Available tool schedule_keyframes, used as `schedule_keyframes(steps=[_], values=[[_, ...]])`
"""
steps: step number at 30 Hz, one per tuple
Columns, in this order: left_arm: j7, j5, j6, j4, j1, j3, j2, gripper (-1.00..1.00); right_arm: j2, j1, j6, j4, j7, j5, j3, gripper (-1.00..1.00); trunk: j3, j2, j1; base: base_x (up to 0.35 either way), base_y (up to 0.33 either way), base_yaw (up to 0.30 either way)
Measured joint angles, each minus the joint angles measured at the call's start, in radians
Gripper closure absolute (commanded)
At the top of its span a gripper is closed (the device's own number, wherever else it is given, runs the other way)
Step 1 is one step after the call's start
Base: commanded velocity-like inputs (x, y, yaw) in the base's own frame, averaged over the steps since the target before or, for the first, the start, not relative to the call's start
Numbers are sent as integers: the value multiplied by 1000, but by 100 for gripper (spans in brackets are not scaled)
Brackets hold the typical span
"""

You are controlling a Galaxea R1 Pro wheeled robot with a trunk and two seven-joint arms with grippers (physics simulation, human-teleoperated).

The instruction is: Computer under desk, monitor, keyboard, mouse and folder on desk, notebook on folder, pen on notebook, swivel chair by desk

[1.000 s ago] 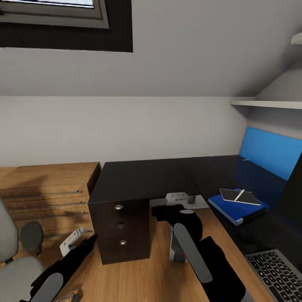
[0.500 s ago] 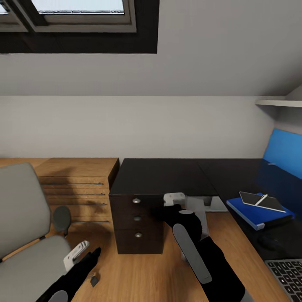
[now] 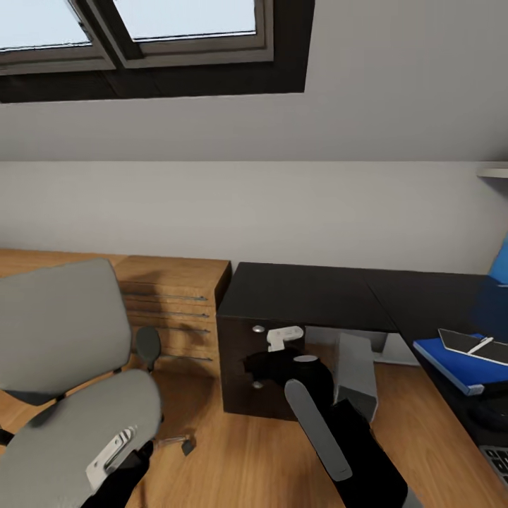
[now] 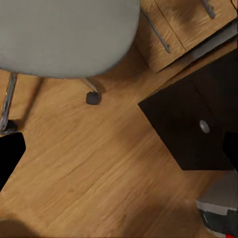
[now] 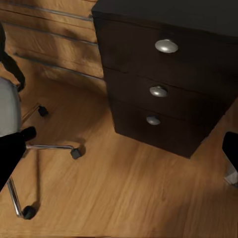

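- The swivel chair (image 3: 70,381) sits at the left of the head view, grey seat and backrest facing the room, one black armrest (image 3: 147,346) at its side, well apart from the desk's knee space.
- Over the front edge of the seat hangs the left gripper (image 3: 109,455). In the left wrist view its dark fingers (image 4: 10,156) stand at opposite edges of the picture, so that claw is spread wide, nothing in it.
- That same view looks down on the chair's seat (image 4: 64,34), a caster (image 4: 92,98) on the wood floor (image 4: 99,173), and a corner of the computer (image 4: 218,213) with a red dot.
- The right gripper (image 3: 282,339) hovers in front of the black drawer unit (image 3: 247,367) at the desk's end. The right wrist view shows its fingers (image 5: 12,148) far apart too: wide and empty.
- Three round silver knobs (image 5: 166,46) line the drawer fronts in that view, with the chair's chrome base (image 5: 44,148) off to one side.
- The desk (image 3: 303,296) runs glossy black along the wall, beside a wood dresser (image 3: 176,303).
- The computer (image 3: 355,374) stands on the floor under the desk, just beside the drawer unit.
- On the desk at the right lies the folder (image 3: 455,360), bright blue, with the notebook (image 3: 473,344) on top and the pen (image 3: 480,345) across the notebook.
- The mouse (image 3: 492,413) sits near the folder, and a corner of the keyboard (image 3: 498,462) peeks in beside it.
- A skylight (image 3: 141,28) cuts into the sloped ceiling above.
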Motion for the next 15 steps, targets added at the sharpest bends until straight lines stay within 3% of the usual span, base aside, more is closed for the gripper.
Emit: schedule_keyframes(steps=[1, 6, 15], values=[[43, -6, -2, 0, 1, 0, 0, -100, -1, 0, 0, 0, 0, 0, 24, -100, 0, 0, 0, -4, 0, 277], [127, -25, -6, 0, 3, -1, -2, -100, 1, 1, 1, -1, 0, 0, 66, -100, 0, 0, 0, -2, 0, 277], [145, -30, -7, 3, 3, -4, -1, -100, 3, 1, 2, -1, 0, -1, 77, -100, 0, 0, 0, 0, 0, 278]])
